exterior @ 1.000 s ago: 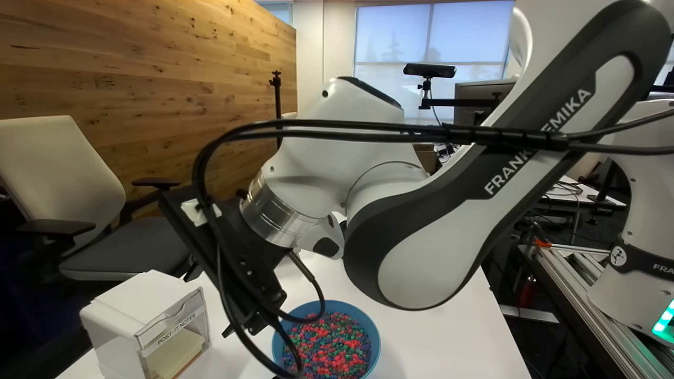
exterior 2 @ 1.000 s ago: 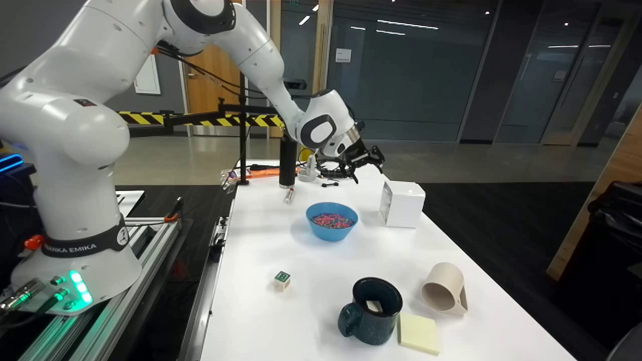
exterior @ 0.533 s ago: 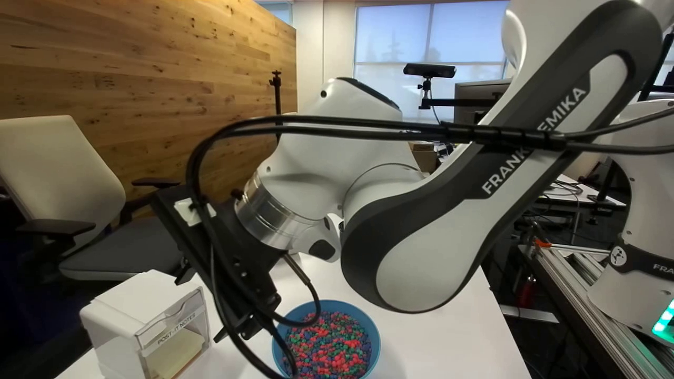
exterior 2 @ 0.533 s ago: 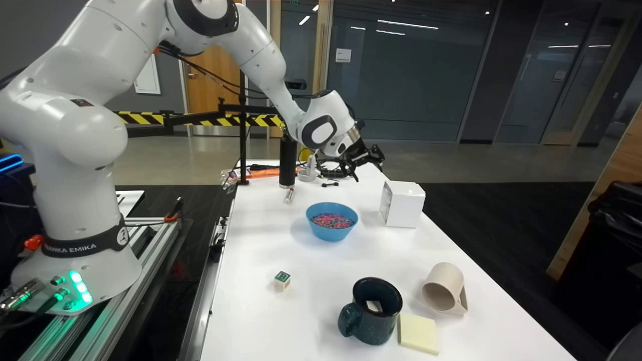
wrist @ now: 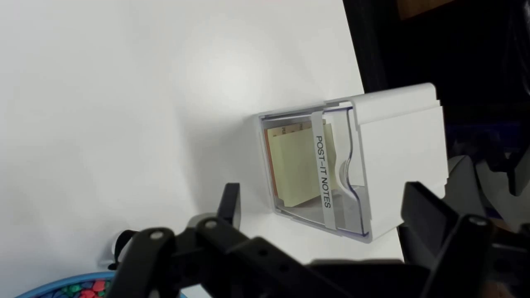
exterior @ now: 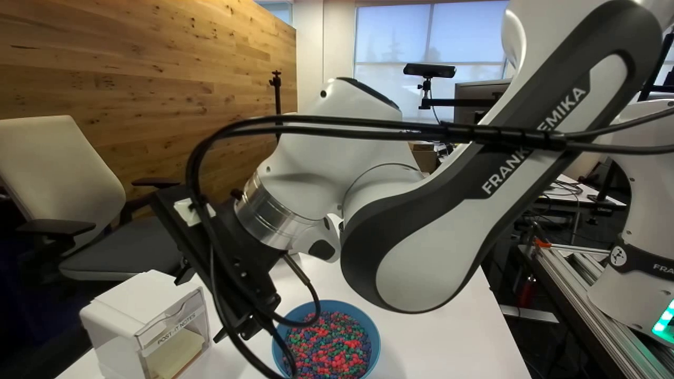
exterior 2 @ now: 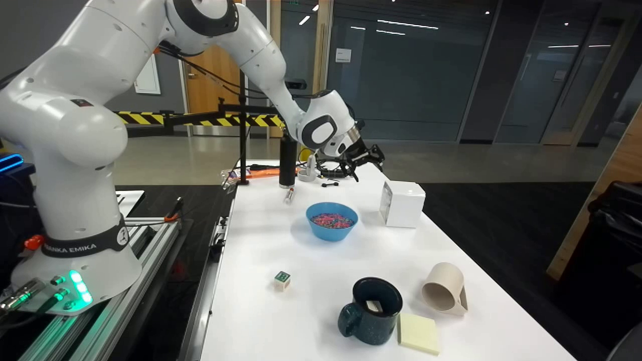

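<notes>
My gripper (wrist: 326, 203) is open and empty, its black fingers spread wide in the wrist view. In an exterior view the gripper (exterior 2: 368, 169) hangs tilted above the table, close to a white box. The box (wrist: 401, 161) has a clear front labelled POST-IT NOTES, with yellow notes (wrist: 298, 165) inside. In the wrist view its lower end appears between the fingers, beyond them; I see no grip on it. The box also shows in both exterior views (exterior: 131, 310) (exterior 2: 404, 205). A blue bowl (exterior: 375, 342) of red, green and blue pieces stands beside it, also in view (exterior 2: 332, 234).
On the white table (exterior 2: 261, 240) are a small lettered block (exterior 2: 282, 282), a dark mug (exterior 2: 373, 326) with something pale inside, a beige mug on its side (exterior 2: 445, 286) and a yellow note pad (exterior 2: 419, 335). A black bottle (exterior 2: 288, 160) stands farther back. A chair (exterior: 63, 173) is near the table.
Between one second and half a second ago, my gripper and wrist shift slightly left, toward the box, in an exterior view. Since then nothing visibly moves. The objects stay in place.
</notes>
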You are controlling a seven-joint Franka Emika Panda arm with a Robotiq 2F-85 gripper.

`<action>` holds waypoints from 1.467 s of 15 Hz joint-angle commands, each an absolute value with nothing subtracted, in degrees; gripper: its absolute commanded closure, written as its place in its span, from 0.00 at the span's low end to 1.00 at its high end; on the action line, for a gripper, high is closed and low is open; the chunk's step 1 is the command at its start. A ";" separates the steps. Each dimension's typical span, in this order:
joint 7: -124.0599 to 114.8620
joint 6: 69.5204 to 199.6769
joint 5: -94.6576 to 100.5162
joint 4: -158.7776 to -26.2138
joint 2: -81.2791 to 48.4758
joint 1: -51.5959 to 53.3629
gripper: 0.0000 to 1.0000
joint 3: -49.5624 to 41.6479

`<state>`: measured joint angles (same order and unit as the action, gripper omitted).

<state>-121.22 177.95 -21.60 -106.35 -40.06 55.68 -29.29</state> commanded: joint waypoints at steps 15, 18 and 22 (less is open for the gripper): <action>-151.39 145.45 -8.78 -85.64 -48.52 65.42 0.00 -37.34; -159.21 143.18 -5.21 -83.67 -48.88 62.26 0.00 -32.91; -160.47 144.98 -11.84 -85.87 -51.69 64.71 0.00 -37.07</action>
<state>-155.13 145.25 -11.01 -87.03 -49.09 64.38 -35.79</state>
